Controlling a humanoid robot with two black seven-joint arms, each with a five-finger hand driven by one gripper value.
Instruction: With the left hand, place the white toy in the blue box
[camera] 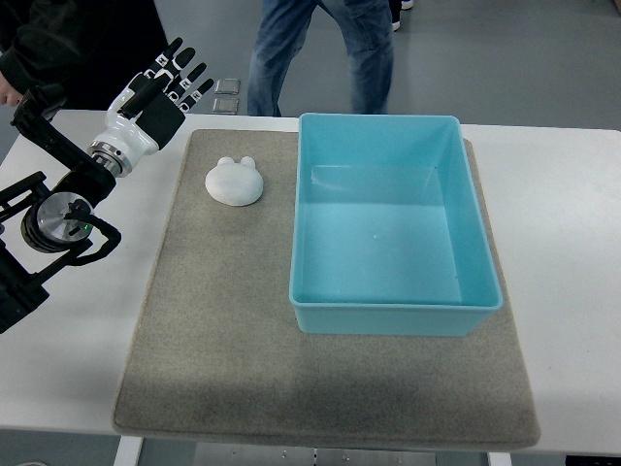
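The white toy (pixel 235 182) sits on the grey felt mat (pixel 223 320), just left of the blue box (pixel 393 316) and apart from it, towards the far side of the table (pixel 568 243). Nothing touches it yet. It looks like a light, one-piece thing, probably hard plastic or plaster, though it could be soft foam; the view cannot settle that. The smooth, rounded surface suggests it could slip out of a careless pinch, and its low profile gives the fingers little height to work with.

The best hold, by the look of it, is across the broad middle of the body, fingers on one flank and thumb on the other, coming down from above. The two small ears on the far edge are too slight to grip.

In appearance it is a flattened dome, off-white and matte, oval in outline, with two little rounded bumps at the top like an animal's ears. No markings or face are clear from here.

The left hand (pixel 167 89) hovers up and to the left of the toy, over the table's far-left corner, well apart from it. Its black fingers (pixel 190 80) are spread and extended, holding nothing. The right hand does not show. The box stands empty, and a person (pixel 320 53) stands beyond the table.
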